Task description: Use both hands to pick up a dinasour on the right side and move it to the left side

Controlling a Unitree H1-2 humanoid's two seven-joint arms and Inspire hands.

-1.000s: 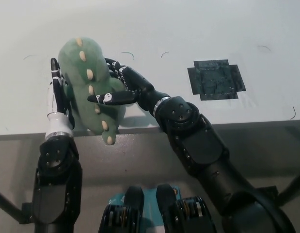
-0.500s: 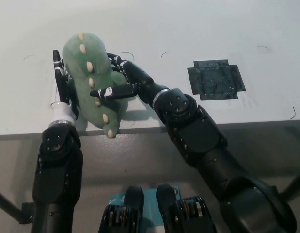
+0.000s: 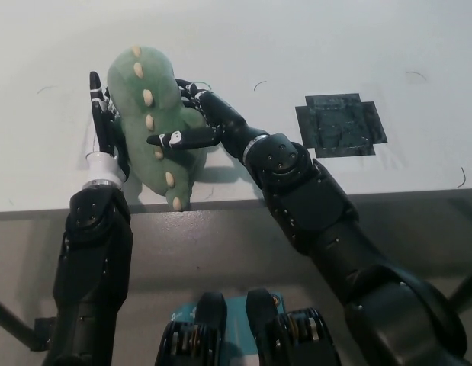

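Observation:
A green plush dinosaur (image 3: 148, 122) with a row of cream spikes down its back is pressed between my two hands at the left of the white table (image 3: 312, 53). My left hand (image 3: 104, 126) lies flat against its left flank. From the right, my right hand (image 3: 196, 122) clasps the other flank, with one finger laid across the back. The tail tip (image 3: 177, 202) reaches the table's front edge. I cannot tell whether the toy touches the table; a shadow lies to its right.
A dark square patch (image 3: 341, 124) is stuck on the table right of centre. A few small dark marks dot the white top. The table's front edge (image 3: 373, 194) runs across the picture, with grey floor below it.
Both hands have carried the dinosaur a little farther onto the table, away from the front edge. Its tail hung past the edge before and now ends at it.

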